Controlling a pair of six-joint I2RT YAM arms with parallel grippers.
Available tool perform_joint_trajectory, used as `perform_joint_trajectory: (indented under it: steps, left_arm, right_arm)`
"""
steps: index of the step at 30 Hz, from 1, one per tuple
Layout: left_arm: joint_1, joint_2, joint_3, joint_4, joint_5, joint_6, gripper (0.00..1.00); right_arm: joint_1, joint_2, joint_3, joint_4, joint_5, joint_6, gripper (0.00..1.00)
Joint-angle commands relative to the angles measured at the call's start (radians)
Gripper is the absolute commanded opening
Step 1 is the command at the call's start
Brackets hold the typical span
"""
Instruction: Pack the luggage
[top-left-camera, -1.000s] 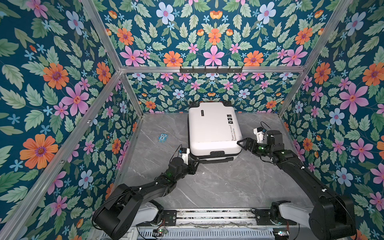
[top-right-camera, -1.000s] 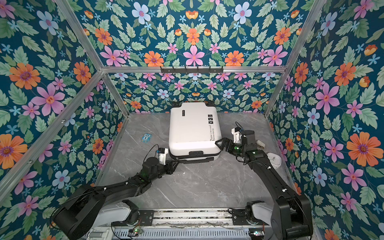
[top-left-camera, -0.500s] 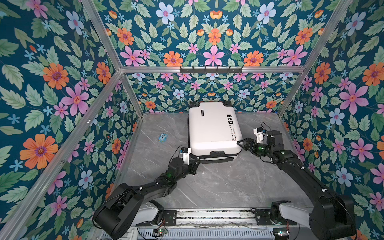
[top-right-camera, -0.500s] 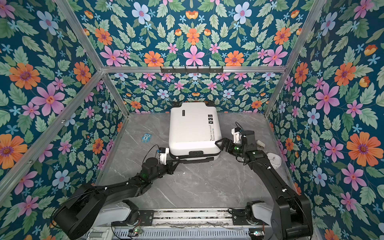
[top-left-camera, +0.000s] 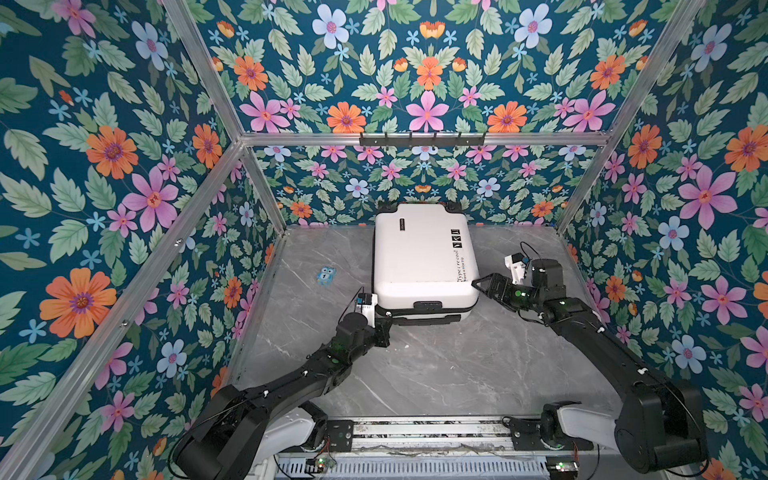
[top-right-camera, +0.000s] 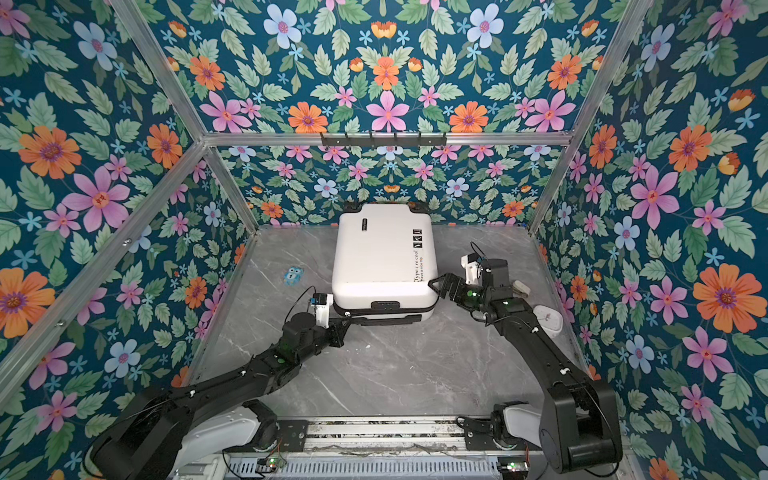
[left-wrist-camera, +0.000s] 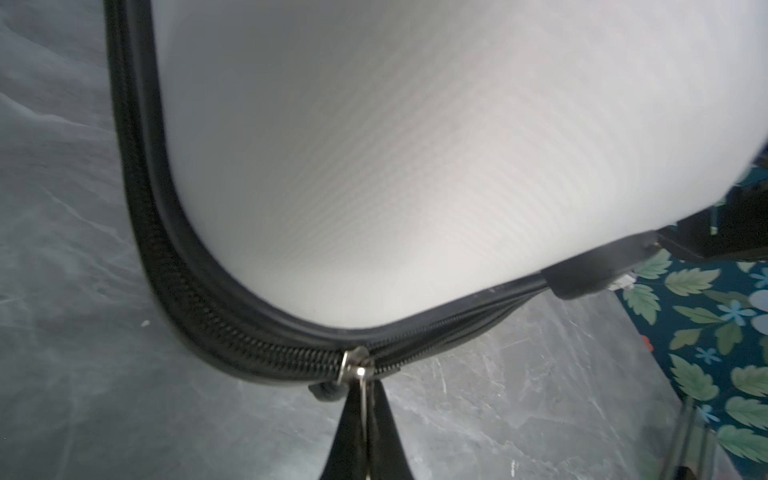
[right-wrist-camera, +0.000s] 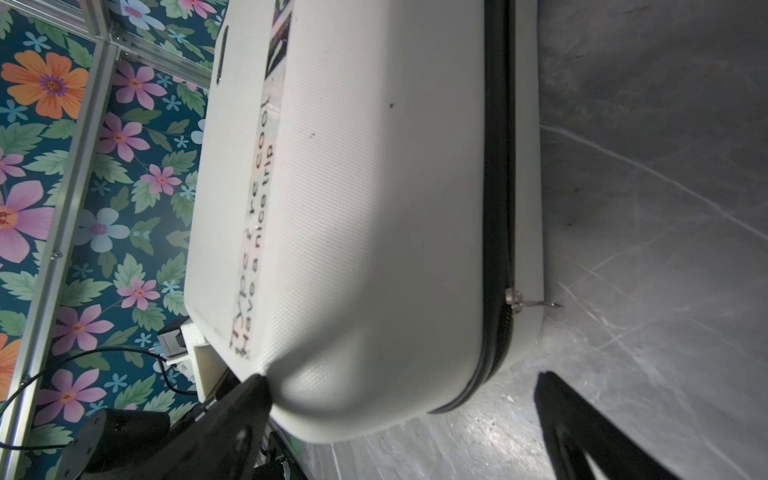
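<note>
The white luggage (top-left-camera: 422, 257) (top-right-camera: 382, 257) lies flat and closed at the back middle of the grey table, printed side up. My left gripper (top-left-camera: 388, 322) (top-right-camera: 347, 320) is at its near left corner. In the left wrist view, the left gripper (left-wrist-camera: 365, 415) is shut on the metal zipper pull (left-wrist-camera: 362, 386) hanging from the black zipper band (left-wrist-camera: 174, 266). My right gripper (top-left-camera: 476, 286) (top-right-camera: 432, 284) (right-wrist-camera: 402, 378) stands open around the near right corner of the luggage (right-wrist-camera: 374, 208), one fingertip (right-wrist-camera: 259, 380) touching the shell. A second zipper slider (right-wrist-camera: 515, 299) sits on that side.
A small blue owl figure (top-left-camera: 326, 276) (top-right-camera: 294, 276) lies on the table left of the luggage. A white rounded object (top-right-camera: 548, 318) rests by the right wall behind my right arm. Floral walls enclose three sides, with a hook rail (top-left-camera: 422, 139) on the back one.
My left gripper has closed on the zipper pull at the near left corner. The right arm and the luggage have moved slightly to the left.
</note>
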Motion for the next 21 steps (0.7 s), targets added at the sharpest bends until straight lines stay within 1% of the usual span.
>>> perform_joint_trajectory:
  steps: [1, 6, 9, 11, 18, 21]
  left_arm:
    - [-0.007, 0.005, 0.032, -0.076, -0.098, 0.084, 0.00]
    - [-0.034, 0.009, 0.053, -0.095, -0.134, 0.133, 0.00]
    - [-0.059, -0.007, 0.059, -0.100, -0.161, 0.159, 0.00]
    - [-0.077, -0.015, 0.068, -0.103, -0.180, 0.176, 0.00]
    - [-0.137, 0.021, 0.137, -0.106, -0.227, 0.219, 0.00]
    - [-0.138, 0.050, 0.150, -0.096, -0.228, 0.217, 0.00]
  right_arm:
    - [-0.001, 0.011, -0.001, 0.016, 0.036, 0.024, 0.99]
    - [0.000, 0.036, -0.012, 0.054, 0.005, 0.050, 0.99]
    - [0.003, 0.055, -0.039, 0.120, -0.024, 0.098, 0.99]
    - [0.025, 0.063, -0.060, 0.162, -0.032, 0.128, 0.99]
    - [0.133, 0.067, -0.123, 0.267, 0.019, 0.211, 0.99]
    - [0.150, 0.060, -0.153, 0.285, 0.048, 0.243, 0.95]
